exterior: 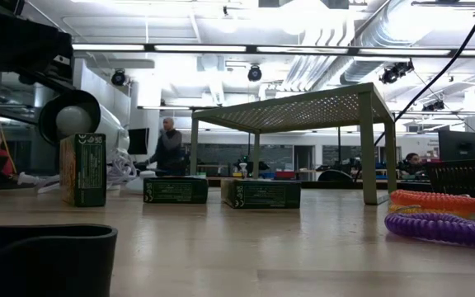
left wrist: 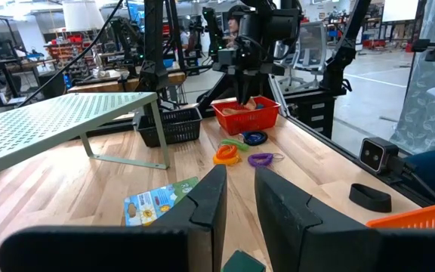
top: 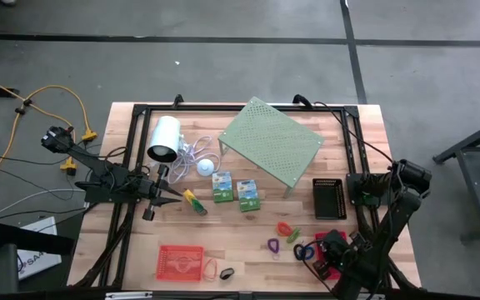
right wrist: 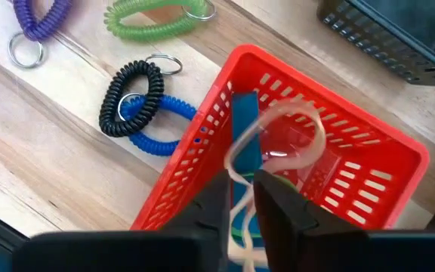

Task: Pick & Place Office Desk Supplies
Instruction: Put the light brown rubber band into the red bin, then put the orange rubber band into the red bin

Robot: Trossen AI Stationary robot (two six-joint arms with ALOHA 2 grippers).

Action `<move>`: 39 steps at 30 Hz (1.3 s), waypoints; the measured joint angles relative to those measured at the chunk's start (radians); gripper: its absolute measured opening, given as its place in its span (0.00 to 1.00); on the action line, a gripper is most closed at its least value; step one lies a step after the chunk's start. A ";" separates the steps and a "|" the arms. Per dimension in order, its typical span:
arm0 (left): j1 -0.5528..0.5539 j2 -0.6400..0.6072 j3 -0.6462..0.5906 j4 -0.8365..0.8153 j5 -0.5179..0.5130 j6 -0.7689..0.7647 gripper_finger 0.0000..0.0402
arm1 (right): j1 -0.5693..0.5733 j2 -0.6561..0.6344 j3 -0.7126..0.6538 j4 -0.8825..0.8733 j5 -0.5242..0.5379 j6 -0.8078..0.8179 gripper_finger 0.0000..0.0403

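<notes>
My right gripper (right wrist: 240, 181) hangs over the red basket (right wrist: 308, 83) at the table's near right (top: 319, 252), opening to let go of a tan rubber-band loop (right wrist: 282, 132). My left gripper (top: 177, 198) is shut and points right, its tips at the yellow-green box (top: 195, 202), which stands upright in the low view (exterior: 83, 169). A green corner (left wrist: 240, 261) shows under its fingers. Two green-white boxes (top: 222, 187) (top: 248, 193) lie flat mid-table. Coloured coil loops (top: 284, 227) (right wrist: 131, 98) lie left of the red basket. My right gripper parts its two fingers to let go of the tan rubber band from above, pointing down. The free loop (right wrist: 300, 121) hangs slack below the fingers, inside the red basket. My left gripper is at the upright box's yellow end (top: 187, 195); I cannot tell whether it touches it.
A pale green perforated shelf (top: 271, 143) stands at the far middle, with a white cylinder (top: 163, 139) and its cord to its left. A black basket (top: 329, 197) sits at the right and a pink-red mesh basket (top: 179, 261) at the near edge, with two band loops (top: 211, 268) beside it.
</notes>
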 joint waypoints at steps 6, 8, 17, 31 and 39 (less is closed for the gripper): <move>0.000 0.000 0.000 0.000 0.000 0.000 0.16 | 0.000 0.000 0.000 0.016 -0.001 0.003 0.23; 0.000 0.000 0.000 0.000 0.000 0.000 0.16 | 0.000 0.000 0.000 0.019 -0.010 0.004 0.24; 0.000 0.000 0.000 0.000 0.000 0.000 0.16 | 0.006 -0.008 0.001 -0.006 0.001 0.006 0.23; 0.000 0.000 0.000 0.000 0.000 0.000 0.16 | 0.014 -0.075 0.001 -0.027 0.150 -0.033 0.23; 0.000 0.000 0.000 0.000 0.000 0.000 0.16 | -0.104 -0.075 0.001 0.166 0.233 -0.386 0.23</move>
